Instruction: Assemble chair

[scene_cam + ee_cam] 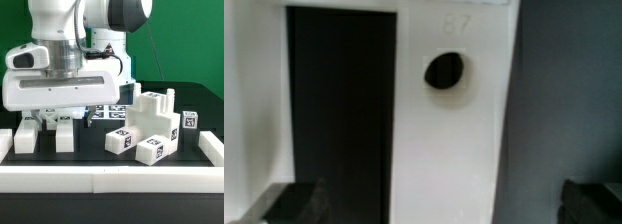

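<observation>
- A Franka arm's claw (pixel 50 118) hangs low over the black worktop (pixel 95 152), jaws spread wide and gripping nothing. It is just above a row of short white leg blocks (pixel 62 133) at the exterior view's left.
- The rest of the chair parts (pixel 150 125) sit piled at the exterior view's right, tagged faces outward, apart from the claw.
- In the wrist view, a white panel (pixel 446 130) with a long dark slot (pixel 340 110) and a small oval hole (pixel 443 70) fills the space ahead of the open jaws.
- The parts look like rigid, light, smooth plastic that is likely to slip. Flat parallel faces or the slot's edge seem the safest holds.
- A white border rail (pixel 110 182) hems in the front. Bare worktop between blocks and pile leaves modest room, and the pile's corners could snag a swing.
</observation>
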Robot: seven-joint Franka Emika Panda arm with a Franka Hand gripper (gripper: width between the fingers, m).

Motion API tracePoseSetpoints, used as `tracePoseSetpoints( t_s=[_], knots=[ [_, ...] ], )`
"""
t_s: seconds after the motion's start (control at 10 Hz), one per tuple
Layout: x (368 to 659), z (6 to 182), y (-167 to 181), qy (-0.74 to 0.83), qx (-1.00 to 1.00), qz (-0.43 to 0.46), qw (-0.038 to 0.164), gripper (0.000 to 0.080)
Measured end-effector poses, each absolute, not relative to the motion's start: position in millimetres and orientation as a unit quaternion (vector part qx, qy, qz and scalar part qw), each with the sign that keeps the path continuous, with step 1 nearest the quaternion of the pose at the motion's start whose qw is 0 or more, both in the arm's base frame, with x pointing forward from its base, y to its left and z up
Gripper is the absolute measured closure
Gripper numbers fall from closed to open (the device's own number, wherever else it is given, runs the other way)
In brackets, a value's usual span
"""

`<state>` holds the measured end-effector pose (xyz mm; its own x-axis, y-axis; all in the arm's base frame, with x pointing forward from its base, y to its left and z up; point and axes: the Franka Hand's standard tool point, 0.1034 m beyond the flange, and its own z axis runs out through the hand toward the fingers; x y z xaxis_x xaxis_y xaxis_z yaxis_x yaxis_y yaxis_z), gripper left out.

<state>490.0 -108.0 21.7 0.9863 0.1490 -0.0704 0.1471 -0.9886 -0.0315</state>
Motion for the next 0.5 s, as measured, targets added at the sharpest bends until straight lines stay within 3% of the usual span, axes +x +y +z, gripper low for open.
tracePoseSetpoints(
  t_s=[0.5],
  knots=[
    [482.1,6.4,-108.8,-0.075,-0.996,0.047,0.01,0.015]
  ],
)
